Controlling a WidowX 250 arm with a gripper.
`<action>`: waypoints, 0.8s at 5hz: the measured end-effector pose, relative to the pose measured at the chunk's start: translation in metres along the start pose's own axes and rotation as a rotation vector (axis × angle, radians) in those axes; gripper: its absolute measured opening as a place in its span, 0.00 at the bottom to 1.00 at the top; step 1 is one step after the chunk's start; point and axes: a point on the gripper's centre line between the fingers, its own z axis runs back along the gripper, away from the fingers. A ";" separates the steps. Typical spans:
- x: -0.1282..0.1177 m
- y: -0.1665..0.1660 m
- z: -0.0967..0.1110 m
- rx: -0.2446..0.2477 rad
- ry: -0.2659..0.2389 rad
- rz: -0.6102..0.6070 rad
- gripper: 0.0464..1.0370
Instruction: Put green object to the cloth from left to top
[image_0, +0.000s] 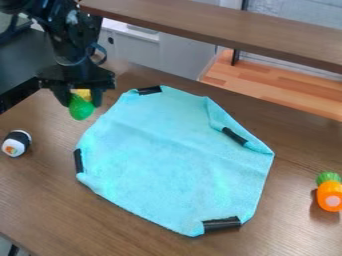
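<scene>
"Camera view: where's the green object (81, 111)?"

"Upper left, pinched between the jaws of the gripper (81, 101), smooth and rounded, just beside the cloth (174, 155)."

"And the edges?"

"The cloth's fuzzy turquoise rim has black strips (221, 224) on it; its upper-right edge folds inward. Wood grain shows on the surface (60, 210) between cloth and sushi piece (16, 143), at left. The orange toy (330, 195), green-topped, sits by the right edge. Behind runs a brown board (220, 31)."
</scene>
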 end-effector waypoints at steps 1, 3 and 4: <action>0.011 -0.014 -0.006 -0.025 -0.012 -0.058 0.65; 0.031 -0.037 -0.025 -0.073 0.032 -0.275 0.65; 0.034 -0.049 -0.033 -0.111 0.060 -0.371 0.65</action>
